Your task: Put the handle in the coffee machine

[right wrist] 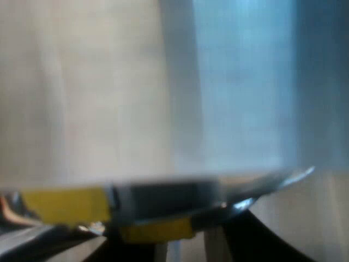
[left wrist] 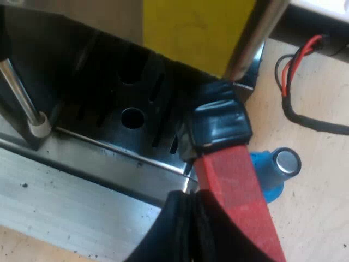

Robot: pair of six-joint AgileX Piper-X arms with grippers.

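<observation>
The holder's handle, dark (left wrist: 215, 128) with a red end (left wrist: 234, 191), slants up toward the underside of the espresso machine (left wrist: 191, 27), over its slotted black drip tray (left wrist: 117, 117). My left gripper (left wrist: 188, 202) is shut on the red end, its black fingers (left wrist: 174, 229) pressed together against it. The holder's metal basket end is hidden under the machine's yellow front. My right gripper (right wrist: 191, 248) hovers by a yellow and metal edge of the machine (right wrist: 158, 204), seen blurred.
A blue tamper (left wrist: 275, 172) with a metal face lies on the wooden table just past the red end. A metal steam wand (left wrist: 22, 95) reaches down beside the drip tray. Red and black cables (left wrist: 297, 65) lie on the table near the machine's corner.
</observation>
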